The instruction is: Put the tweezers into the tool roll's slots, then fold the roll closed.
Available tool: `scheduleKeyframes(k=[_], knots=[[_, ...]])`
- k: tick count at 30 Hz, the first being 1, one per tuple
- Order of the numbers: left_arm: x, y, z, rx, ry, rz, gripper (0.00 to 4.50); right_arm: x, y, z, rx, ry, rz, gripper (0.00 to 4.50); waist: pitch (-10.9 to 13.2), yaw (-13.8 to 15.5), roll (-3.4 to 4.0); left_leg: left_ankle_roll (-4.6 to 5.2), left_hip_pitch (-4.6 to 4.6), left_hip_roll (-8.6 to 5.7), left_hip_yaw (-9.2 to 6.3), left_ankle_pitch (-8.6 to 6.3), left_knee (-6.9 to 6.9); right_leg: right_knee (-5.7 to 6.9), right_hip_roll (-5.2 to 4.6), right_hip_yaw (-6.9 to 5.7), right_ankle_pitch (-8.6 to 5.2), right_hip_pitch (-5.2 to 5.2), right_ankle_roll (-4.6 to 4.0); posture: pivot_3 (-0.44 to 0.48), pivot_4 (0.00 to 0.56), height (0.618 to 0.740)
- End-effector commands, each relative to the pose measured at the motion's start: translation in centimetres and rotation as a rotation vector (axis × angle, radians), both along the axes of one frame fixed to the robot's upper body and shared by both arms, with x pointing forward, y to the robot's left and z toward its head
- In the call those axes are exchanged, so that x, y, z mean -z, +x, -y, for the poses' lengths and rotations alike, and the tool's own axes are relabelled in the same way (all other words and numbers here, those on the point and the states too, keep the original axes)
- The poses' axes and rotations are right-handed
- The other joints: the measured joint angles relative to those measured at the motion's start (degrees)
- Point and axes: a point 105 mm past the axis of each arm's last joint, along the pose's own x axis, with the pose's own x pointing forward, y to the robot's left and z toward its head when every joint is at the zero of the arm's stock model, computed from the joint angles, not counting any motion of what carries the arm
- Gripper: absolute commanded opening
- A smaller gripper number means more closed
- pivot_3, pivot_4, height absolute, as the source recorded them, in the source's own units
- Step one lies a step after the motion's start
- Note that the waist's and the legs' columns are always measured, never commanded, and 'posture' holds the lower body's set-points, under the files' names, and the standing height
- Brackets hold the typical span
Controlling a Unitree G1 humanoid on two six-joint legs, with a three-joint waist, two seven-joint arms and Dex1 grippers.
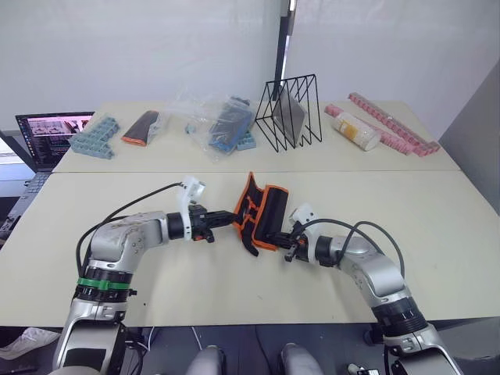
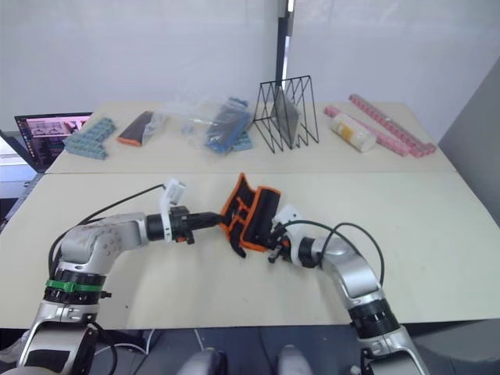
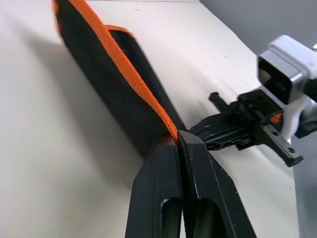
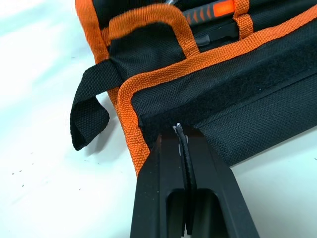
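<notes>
Both hands pinching the tool roll, fold partly raised

My left hand (image 1: 221, 219) is clamped tight on the orange edging of the tool roll (image 1: 262, 212), lifting that flap off the bench (image 1: 437, 226), while my right hand (image 4: 182, 134) has its fingers pressed together on a thin bit of fabric at the opposite edge, just under the fuzzy closure strip. The roll sits mid-bench, near the front half, half folded with a loose black strap (image 4: 88, 116) trailing on the surface. I judge it light and floppy: woven cloth that sags wherever I'm not holding it, though not slippery. The stitched orange trim is the firmest place to grip. Inside, an orange-marked tool (image 4: 210, 11) sits under the loops; I can't count the tweezers.
</notes>
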Motion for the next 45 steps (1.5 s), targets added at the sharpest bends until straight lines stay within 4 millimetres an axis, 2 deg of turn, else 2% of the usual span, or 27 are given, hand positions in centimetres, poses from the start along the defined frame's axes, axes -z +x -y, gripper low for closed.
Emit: scheduleKeyframes(k=[1,10,20,25,28,33,35,37,42,45], knots=[[-0.8,0.2,1.8,0.065,0.030,0.070,0.03,0.8,-0.3,-0.2,0.005,-0.013,-0.030,0.00,0.0,0.0,0.00,0.00,0.00,0.00,0.00,0.00,0.00,0.00,0.00,0.00,0.00,0.00,0.00,0.000,0.150,0.739],[1.3,0.2,4.6,0.172,0.122,0.079,0.03,0.4,0.1,0.4,0.034,-0.013,-0.021,0.00,0.0,0.0,0.00,0.00,0.01,0.00,0.01,0.00,0.01,0.01,0.02,0.00,0.00,0.00,0.00,0.000,0.150,0.739],[3.4,0.5,5.8,0.248,0.208,0.093,0.03,-0.3,0.7,1.4,0.078,-0.018,0.008,0.00,0.0,0.1,0.00,0.00,-0.01,-0.03,0.01,0.01,0.08,0.00,0.01,-0.01,0.00,0.05,0.01,0.000,0.150,0.739],[5.5,0.1,5.3,0.271,0.276,0.068,0.03,-1.9,1.2,2.8,0.120,0.010,0.034,0.00,0.0,0.4,0.00,0.00,-0.01,-0.05,0.00,0.01,0.17,0.01,0.00,-0.02,0.00,0.09,0.01,0.000,0.150,0.739],[5.8,0.0,5.3,0.277,0.282,0.069,0.03,-2.8,1.3,3.8,0.141,0.008,0.051,0.00,0.0,0.5,0.00,0.00,-0.01,-0.06,0.01,0.01,0.18,0.01,-0.01,-0.02,-0.01,0.09,0.01,0.000,0.150,0.739],[5.7,0.3,5.4,0.273,0.296,0.088,0.03,-5.8,2.4,5.7,0.200,0.040,0.128,0.00,0.0,0.3,0.00,0.01,-0.02,-0.05,0.01,0.00,0.16,0.00,0.00,-0.03,-0.01,0.07,0.02,0.000,0.150,0.739],[5.7,0.3,5.5,0.275,0.298,0.091,0.03,-7.3,2.7,5.4,0.192,0.091,0.160,0.00,0.0,0.2,0.00,0.01,-0.02,-0.04,0.01,0.00,0.16,0.00,0.01,-0.02,-0.01,0.07,0.02,0.000,0.150,0.739],[5.9,0.2,5.5,0.285,0.304,0.093,0.03,-8.1,2.9,4.5,0.170,0.110,0.182,0.00,0.0,0.2,0.00,0.01,-0.02,-0.03,0.01,0.00,0.15,0.01,0.02,-0.02,-0.01,0.07,0.02,0.000,0.150,0.739],[6.0,-0.2,5.7,0.303,0.315,0.100,0.03,-7.0,3.8,1.8,0.104,0.062,0.190,0.00,0.0,0.2,0.00,0.01,-0.04,-0.04,0.02,0.00,0.16,0.00,0.00,-0.03,-0.01,0.08,0.02,0.000,0.150,0.739],[5.9,-0.1,5.4,0.301,0.321,0.105,0.03,-5.4,4.7,0.5,0.091,0.037,0.173,0.00,0.0,0.0,0.00,0.01,-0.03,-0.04,0.01,0.00,0.16,0.01,0.01,-0.03,-0.01,0.06,0.02,0.000,0.150,0.739]])
